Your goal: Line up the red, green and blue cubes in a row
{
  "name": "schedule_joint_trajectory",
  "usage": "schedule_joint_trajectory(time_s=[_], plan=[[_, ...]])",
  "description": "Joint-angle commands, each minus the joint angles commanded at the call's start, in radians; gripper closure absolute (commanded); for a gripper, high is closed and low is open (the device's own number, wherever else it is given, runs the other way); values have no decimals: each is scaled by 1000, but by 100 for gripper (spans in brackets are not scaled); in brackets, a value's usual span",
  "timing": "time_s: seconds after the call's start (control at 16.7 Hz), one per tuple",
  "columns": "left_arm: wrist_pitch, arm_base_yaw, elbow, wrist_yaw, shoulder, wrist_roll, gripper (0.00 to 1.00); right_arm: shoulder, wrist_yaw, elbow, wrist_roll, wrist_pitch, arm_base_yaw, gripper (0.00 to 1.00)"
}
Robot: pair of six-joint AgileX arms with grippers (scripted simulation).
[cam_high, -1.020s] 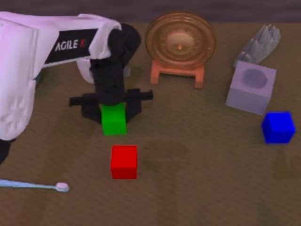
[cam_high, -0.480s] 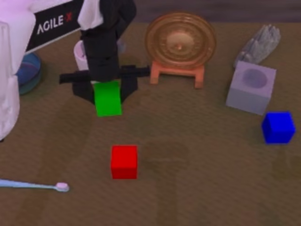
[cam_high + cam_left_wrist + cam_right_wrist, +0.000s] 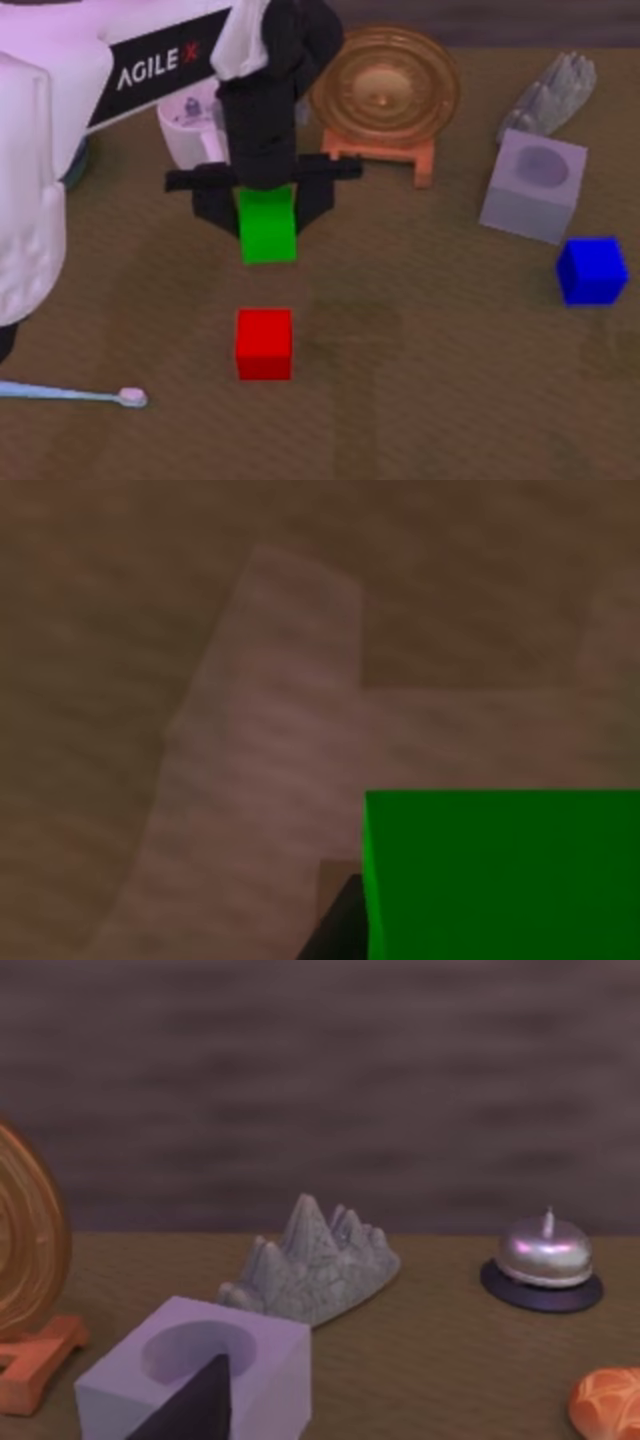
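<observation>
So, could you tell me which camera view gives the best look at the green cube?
The top view: it shows the green cube whole between the left gripper's fingers, with the red cube nearer the camera. The left wrist view shows only part of one green face, filling a corner. The right wrist view does not show it.
</observation>
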Motion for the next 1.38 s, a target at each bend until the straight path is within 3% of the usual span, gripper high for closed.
schedule_joint_trajectory(time_s=[0.3, 0.42, 0.78, 1.14, 1.38], plan=[[-14, -201, -32, 1, -48, -146, 100, 0, 0, 0, 0, 0, 0, 0], [-15, -244, -41, 1, -61, -180, 100, 0, 0, 0, 0, 0, 0, 0], [3, -247, -55, 1, -56, -181, 100, 0, 0, 0, 0, 0, 0, 0], [205, -252, -206, 2, -13, -186, 100, 0, 0, 0, 0, 0, 0, 0], [230, -254, -228, 2, -5, -187, 100, 0, 0, 0, 0, 0, 0, 0]])
